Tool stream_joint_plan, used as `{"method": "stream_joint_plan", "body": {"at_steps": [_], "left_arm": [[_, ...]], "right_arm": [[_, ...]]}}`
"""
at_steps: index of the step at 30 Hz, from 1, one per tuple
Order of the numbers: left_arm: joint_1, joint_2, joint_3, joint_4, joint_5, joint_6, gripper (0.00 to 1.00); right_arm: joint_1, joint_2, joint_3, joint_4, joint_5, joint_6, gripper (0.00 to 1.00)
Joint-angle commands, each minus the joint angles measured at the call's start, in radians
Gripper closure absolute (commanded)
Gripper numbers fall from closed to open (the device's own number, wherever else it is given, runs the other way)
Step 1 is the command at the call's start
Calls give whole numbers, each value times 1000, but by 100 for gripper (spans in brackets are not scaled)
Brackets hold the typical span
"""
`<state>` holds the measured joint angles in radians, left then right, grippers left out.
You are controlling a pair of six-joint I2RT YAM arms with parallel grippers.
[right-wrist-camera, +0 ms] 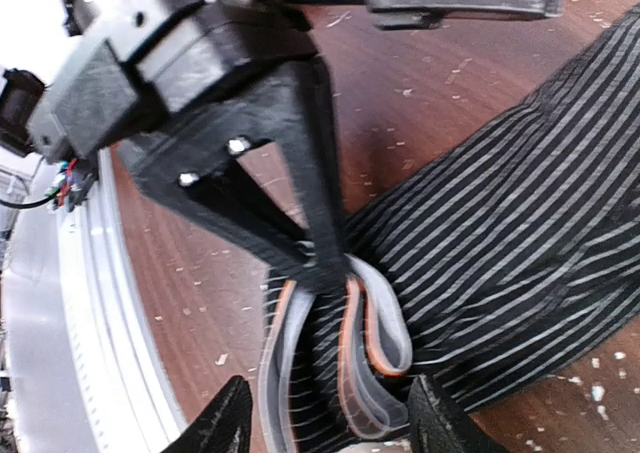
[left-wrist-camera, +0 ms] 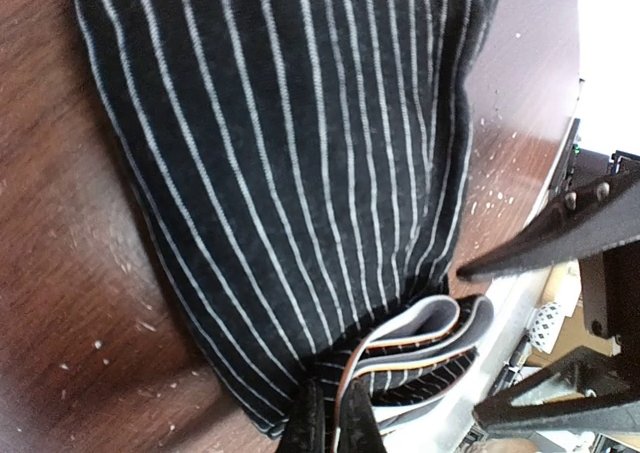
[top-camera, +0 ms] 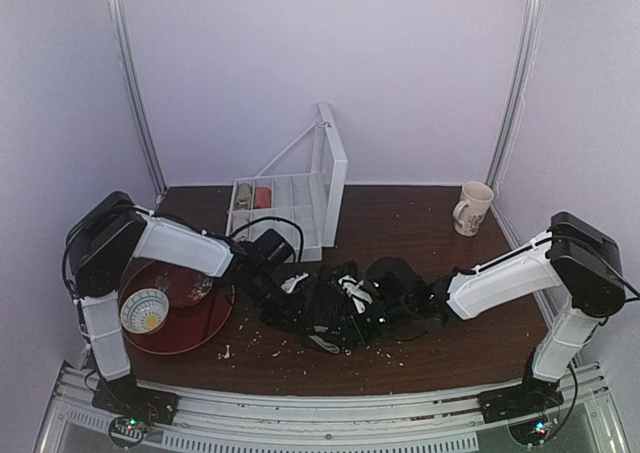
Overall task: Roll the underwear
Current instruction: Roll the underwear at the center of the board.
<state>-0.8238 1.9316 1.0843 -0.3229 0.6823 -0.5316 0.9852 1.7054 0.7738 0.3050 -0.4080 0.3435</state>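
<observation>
The underwear point(top-camera: 330, 318) is a bunched black pinstriped garment on the brown table between both arms. In the left wrist view its striped cloth point(left-wrist-camera: 300, 153) spreads away from me. Its grey, orange-edged waistband point(left-wrist-camera: 430, 328) is folded into loops. My left gripper point(left-wrist-camera: 335, 418) is shut on those loops at the near hem, and it shows from above point(top-camera: 300, 298). My right gripper point(right-wrist-camera: 335, 418) stands open, its fingers point(right-wrist-camera: 225, 423) on either side of the waistband folds point(right-wrist-camera: 375, 343), not pinching them. It reaches in from the right point(top-camera: 378, 308).
A red tray point(top-camera: 205, 328) holding a small bowl point(top-camera: 145, 311) lies at the left. A white organiser box point(top-camera: 290, 208) with its lid raised stands behind, and a mug point(top-camera: 472, 208) at the back right. Crumbs dot the table near the metal front rail point(top-camera: 330, 403).
</observation>
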Motion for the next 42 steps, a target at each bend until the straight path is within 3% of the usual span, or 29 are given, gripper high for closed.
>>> {"method": "stream_joint_plan", "body": {"at_steps": [1, 19, 32, 39, 41, 42], "left_arm": [[-5, 41, -6, -110, -37, -8, 100], [-5, 61, 8, -127, -38, -18, 100], [-5, 65, 10, -127, -33, -22, 100], [-5, 63, 7, -127, -30, -22, 100], [-5, 62, 8, -127, -29, -21, 100], [-5, 61, 7, -128, -28, -20, 100]], "right_arm": [[10, 10, -29, 59, 76, -27, 47], [118, 8, -39, 35, 126, -93, 46], [218, 55, 37, -73, 326, -173, 69], [219, 63, 32, -79, 368, -174, 90], [219, 63, 29, -77, 376, -169, 100], [219, 61, 25, -71, 379, -162, 100]]}}
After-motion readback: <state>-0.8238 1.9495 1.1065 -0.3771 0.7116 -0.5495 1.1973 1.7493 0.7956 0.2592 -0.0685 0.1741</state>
